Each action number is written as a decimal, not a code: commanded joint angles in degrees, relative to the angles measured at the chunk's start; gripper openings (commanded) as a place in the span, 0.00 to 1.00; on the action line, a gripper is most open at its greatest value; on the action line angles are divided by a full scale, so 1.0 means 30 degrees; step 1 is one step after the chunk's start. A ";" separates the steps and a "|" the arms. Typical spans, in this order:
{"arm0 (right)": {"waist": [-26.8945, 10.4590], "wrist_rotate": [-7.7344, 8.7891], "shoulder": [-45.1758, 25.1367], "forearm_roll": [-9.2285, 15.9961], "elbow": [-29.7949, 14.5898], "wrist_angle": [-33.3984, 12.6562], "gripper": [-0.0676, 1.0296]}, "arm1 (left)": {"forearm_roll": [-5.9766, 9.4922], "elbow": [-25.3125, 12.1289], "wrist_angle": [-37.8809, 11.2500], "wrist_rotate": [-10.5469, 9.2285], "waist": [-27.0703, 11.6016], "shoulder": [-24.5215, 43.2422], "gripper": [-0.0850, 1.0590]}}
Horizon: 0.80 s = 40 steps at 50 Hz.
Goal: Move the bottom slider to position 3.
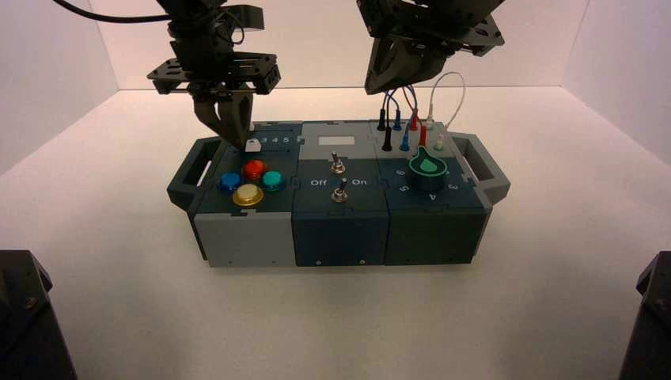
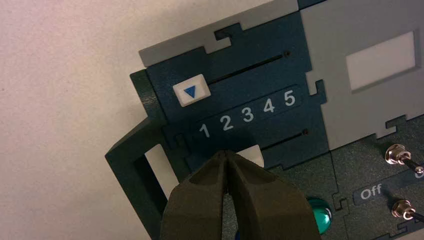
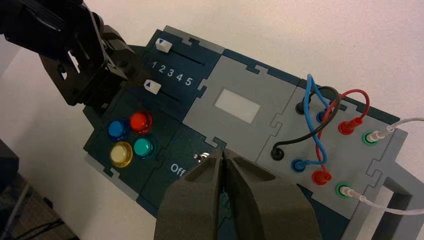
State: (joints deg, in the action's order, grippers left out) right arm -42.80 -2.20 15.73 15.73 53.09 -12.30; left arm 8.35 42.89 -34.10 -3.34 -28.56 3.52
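The bottom slider's white knob (image 2: 252,154) sits in the lower slot, roughly beneath the printed 2 of the row 1 2 3 4 5. One side of it is hidden behind my fingertips. My left gripper (image 2: 227,153) is shut, its tips pressed against that knob's side; from above the left gripper (image 1: 240,141) stands at the box's back left corner beside the knob (image 1: 253,146). The top slider's knob (image 2: 191,91), marked with a blue triangle, rests above the 1. My right gripper (image 3: 222,151) is shut and hovers over the box's middle, holding nothing.
The box (image 1: 340,229) carries red (image 1: 254,169), blue (image 1: 229,182), yellow (image 1: 248,195) and teal (image 1: 273,180) buttons in front of the sliders. Two toggle switches (image 1: 337,165) stand in the middle, a green dial (image 1: 427,166) and plugged wires (image 1: 411,119) on the right.
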 commanded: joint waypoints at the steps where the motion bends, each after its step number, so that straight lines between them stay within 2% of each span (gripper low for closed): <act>1: -0.0088 -0.0059 0.0293 0.0088 -0.0117 0.0176 0.04 | 0.0088 -0.0146 -0.0059 -0.0059 -0.0264 -0.0322 0.05; 40: -0.0059 -0.0059 0.0322 0.0088 0.0029 0.0264 0.04 | 0.0264 -0.0410 -0.0205 -0.0059 -0.0498 -0.0410 0.05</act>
State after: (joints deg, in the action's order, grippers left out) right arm -42.80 -2.20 15.73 15.82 53.79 -12.13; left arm 8.88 42.54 -34.80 -3.34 -29.53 3.43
